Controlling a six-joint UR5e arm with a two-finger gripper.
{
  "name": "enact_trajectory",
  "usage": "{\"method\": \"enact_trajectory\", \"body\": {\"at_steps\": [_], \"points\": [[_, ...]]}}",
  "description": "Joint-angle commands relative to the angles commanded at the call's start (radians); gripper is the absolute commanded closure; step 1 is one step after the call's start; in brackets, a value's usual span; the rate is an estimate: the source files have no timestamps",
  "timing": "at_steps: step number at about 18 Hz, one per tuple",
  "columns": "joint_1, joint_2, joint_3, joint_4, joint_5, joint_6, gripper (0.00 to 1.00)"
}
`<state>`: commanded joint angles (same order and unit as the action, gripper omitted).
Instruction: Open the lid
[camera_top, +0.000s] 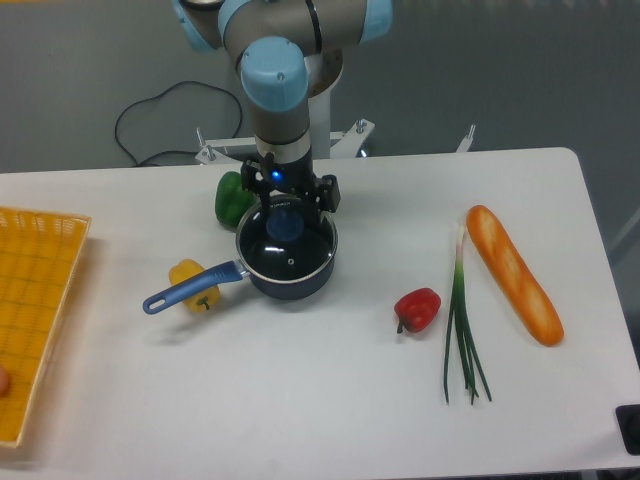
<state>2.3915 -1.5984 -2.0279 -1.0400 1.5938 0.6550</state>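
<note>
The lid sits closed on the dark blue saucepan, which stands left of centre on the white desk, its long blue handle pointing toward the front left. The blue knob at the lid's centre is visible through the gap beneath the arm. The hand hangs directly over the rear half of the lid, with its dark fingers spread to either side of the knob; it stands open and grips nothing, though whether the fingertips touch the glass cannot be told from this view. A blue indicator light shows on the wrist above the hand. A green pepper lies just behind and left of the saucepan, partly hidden by the arm. A yellow pepper lies under the handle, touching or just beside it. A red pepper rests to the right of the saucepan, well apart from it. A green onion lies next to the red pepper, and a baguette lies further right. A yellow basket occupies the desk's left edge.
</note>
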Motion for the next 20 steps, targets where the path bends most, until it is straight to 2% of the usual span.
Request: {"method": "enact_trajectory", "body": {"at_steps": [20], "points": [[-0.044, -0.031, 0.014, 0.012, 0.0, -0.058, 0.0]]}}
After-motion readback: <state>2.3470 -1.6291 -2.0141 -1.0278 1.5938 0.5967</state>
